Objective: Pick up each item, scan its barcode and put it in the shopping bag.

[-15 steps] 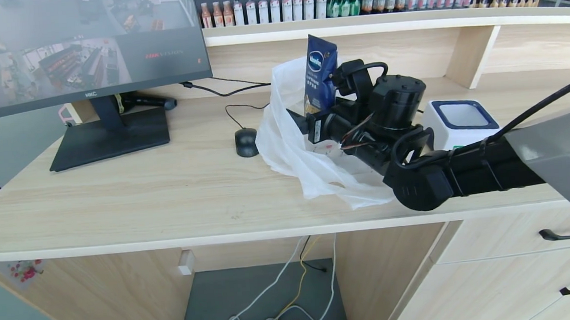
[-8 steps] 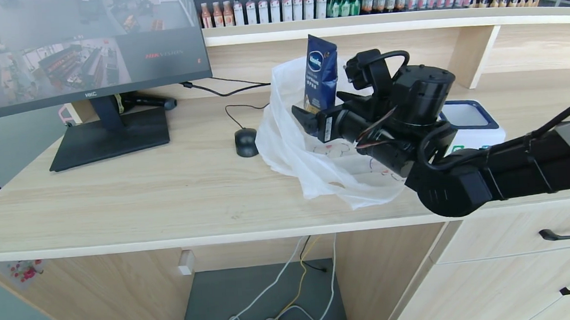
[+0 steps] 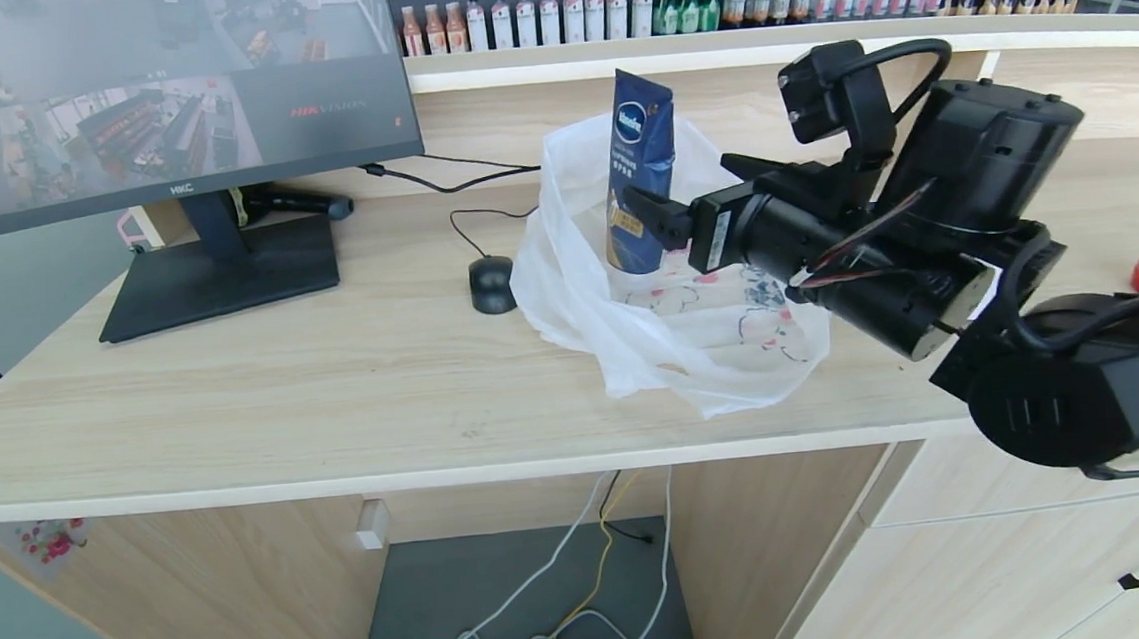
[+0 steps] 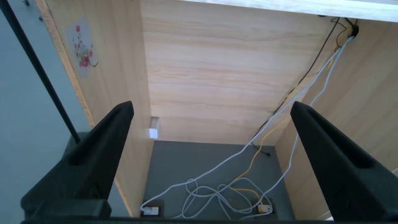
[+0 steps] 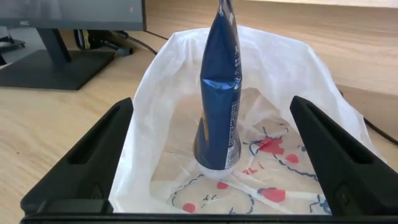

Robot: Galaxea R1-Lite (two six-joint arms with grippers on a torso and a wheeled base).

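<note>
Change: right pincer pulled back up and right, spread, empty.
Left pincer: spread, empty, below table level.
Shopping bag: limp film, mid-table.
Blue tube: upright on cap inside bag; judged light, squashy, tippy; hold mid-body.

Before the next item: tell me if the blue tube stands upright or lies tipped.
Upright: the blue tube stands on its cap inside the shopping bag.
</note>
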